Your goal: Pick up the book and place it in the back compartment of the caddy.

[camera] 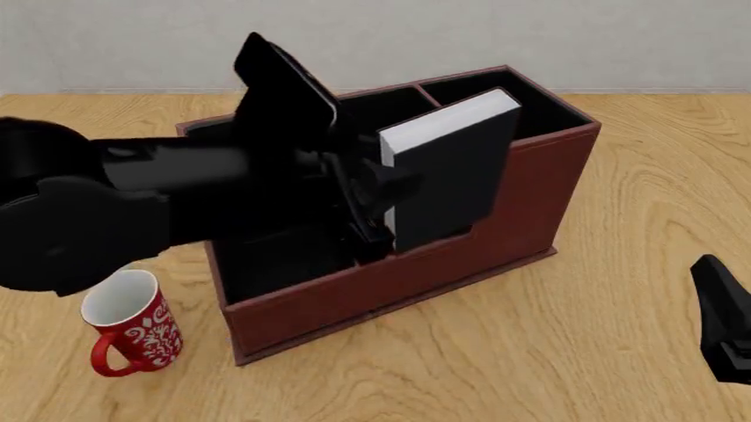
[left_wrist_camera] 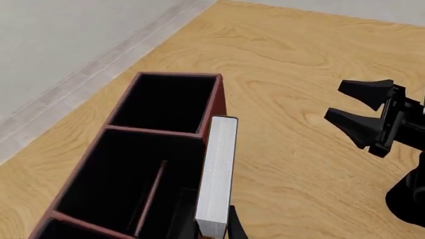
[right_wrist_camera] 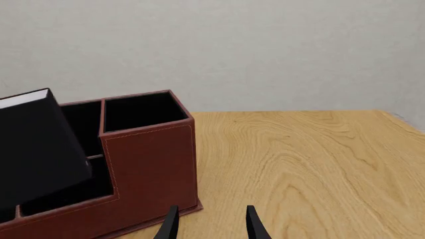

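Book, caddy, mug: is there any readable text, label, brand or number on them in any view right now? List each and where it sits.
None can be read.
book: plain black cover, white page edges, no title.
caddy: plain reddish-brown walls, no label.
mug: red with a white pattern, decoration only, no letters.
left gripper and right gripper: no markings visible.

left arm (camera: 141,189): all glossy black, chunky rounded joint housings, a flat slab-shaped link up top, no markings or cables I can spot
left gripper (camera: 369,207): black too, blocky bracket bits behind the fingers
right gripper (left_wrist_camera: 359,107): matte black, two pointy wedge fingers on a boxy ribbed body
right gripper fingertips (right_wrist_camera: 171,224): thin, dark, tapered blades
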`<state>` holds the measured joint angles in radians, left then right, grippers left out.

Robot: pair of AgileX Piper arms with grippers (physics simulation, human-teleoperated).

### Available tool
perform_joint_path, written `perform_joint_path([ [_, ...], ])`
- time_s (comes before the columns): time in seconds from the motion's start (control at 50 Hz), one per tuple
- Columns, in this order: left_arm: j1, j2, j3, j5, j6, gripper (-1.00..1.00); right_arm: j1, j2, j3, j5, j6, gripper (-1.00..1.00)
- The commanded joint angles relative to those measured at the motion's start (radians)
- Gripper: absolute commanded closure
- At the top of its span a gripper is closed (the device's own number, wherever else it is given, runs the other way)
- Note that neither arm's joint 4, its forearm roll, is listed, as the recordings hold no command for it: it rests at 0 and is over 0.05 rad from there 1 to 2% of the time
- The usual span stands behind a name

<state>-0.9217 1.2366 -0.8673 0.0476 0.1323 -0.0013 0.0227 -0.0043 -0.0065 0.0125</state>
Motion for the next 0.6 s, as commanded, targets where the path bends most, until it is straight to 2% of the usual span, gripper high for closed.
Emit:
perform_joint_path([
  [0.02,0.028,0.032,-0.02,-0.008,0.051,1.0,0.0,-0.007,-0.002,0.009,0.0,-1.0],
  [0.6,0.086,0.095,-0.01,-0.035,0.096,1.0,0.0,0.003,0.001,-0.004,0.0,-1.0],
])
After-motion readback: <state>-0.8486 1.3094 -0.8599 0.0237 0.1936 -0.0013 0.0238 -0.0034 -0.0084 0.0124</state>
